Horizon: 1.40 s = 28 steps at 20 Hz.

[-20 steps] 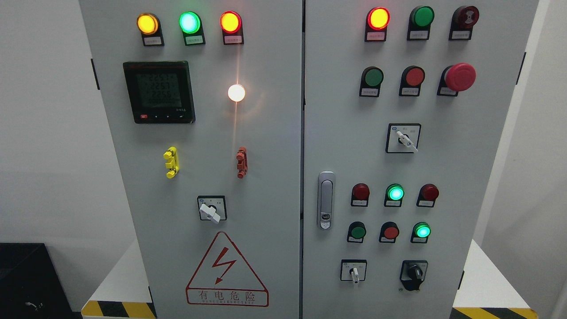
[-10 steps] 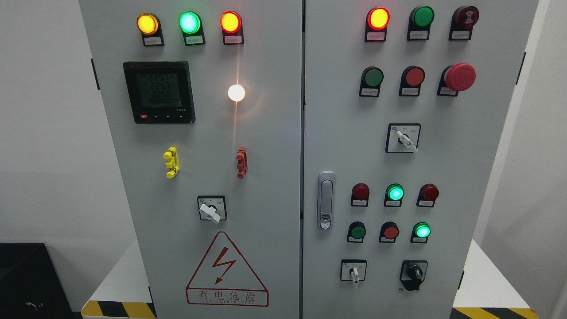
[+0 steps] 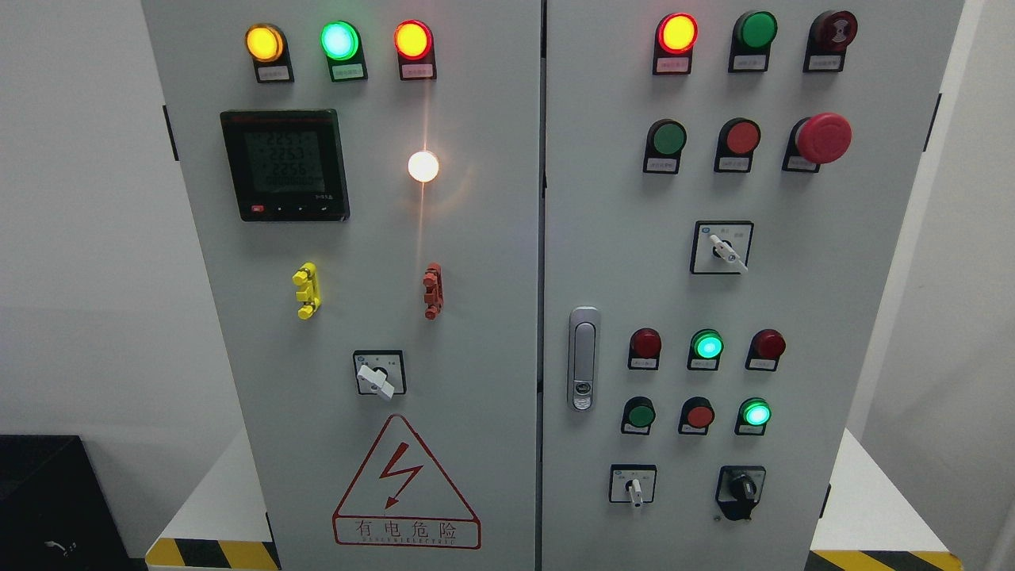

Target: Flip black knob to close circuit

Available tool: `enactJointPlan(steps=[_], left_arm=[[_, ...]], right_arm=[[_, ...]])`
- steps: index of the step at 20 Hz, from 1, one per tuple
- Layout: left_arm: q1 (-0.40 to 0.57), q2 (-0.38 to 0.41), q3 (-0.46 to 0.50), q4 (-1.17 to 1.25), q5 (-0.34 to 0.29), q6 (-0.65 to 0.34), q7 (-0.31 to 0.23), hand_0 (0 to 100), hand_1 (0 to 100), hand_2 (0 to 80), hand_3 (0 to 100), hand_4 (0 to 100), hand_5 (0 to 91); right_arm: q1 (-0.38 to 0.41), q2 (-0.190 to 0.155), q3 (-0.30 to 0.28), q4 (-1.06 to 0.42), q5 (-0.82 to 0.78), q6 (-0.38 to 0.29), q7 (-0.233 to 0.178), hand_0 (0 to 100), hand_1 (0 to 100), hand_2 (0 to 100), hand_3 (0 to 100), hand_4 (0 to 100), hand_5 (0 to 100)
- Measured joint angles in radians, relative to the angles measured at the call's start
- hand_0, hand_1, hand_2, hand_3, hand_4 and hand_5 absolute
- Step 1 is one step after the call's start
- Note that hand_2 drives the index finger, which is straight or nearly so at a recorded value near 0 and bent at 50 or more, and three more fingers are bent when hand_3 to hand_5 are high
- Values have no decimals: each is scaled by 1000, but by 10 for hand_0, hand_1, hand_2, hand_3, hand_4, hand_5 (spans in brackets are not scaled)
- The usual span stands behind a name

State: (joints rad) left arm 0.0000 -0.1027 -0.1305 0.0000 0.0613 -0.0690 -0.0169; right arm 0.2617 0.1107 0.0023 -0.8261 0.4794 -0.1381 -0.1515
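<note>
The black knob (image 3: 741,490) sits on a black plate at the lower right of the grey cabinet's right door (image 3: 618,238). Its handle points down and to the left. Neither of my hands nor arms shows in the head view.
White selector switches sit on the right door (image 3: 633,485) (image 3: 725,248) and the left door (image 3: 376,379). Lamps, push buttons and a red mushroom button (image 3: 823,138) fill the right door. A door latch (image 3: 584,358), a meter (image 3: 284,164) and a hazard sign (image 3: 406,485) also show.
</note>
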Motion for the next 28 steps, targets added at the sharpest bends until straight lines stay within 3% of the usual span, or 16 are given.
enactJointPlan(steps=[7, 16, 28], left_arm=[[0, 0, 0, 0, 0, 0, 0, 120, 556, 0, 0, 0, 0], [0, 0, 0, 0, 0, 0, 0, 120, 556, 0, 0, 0, 0], [0, 0, 0, 0, 0, 0, 0, 120, 556, 0, 0, 0, 0]], right_arm=[[1, 0, -1, -163, 173, 1, -56, 0, 0, 828, 947, 830, 867], [0, 1, -15, -380, 381, 25, -68, 0, 0, 853, 977, 860, 899], [14, 1, -37, -664, 549, 123, 13, 0, 0, 866, 1000, 880, 918]])
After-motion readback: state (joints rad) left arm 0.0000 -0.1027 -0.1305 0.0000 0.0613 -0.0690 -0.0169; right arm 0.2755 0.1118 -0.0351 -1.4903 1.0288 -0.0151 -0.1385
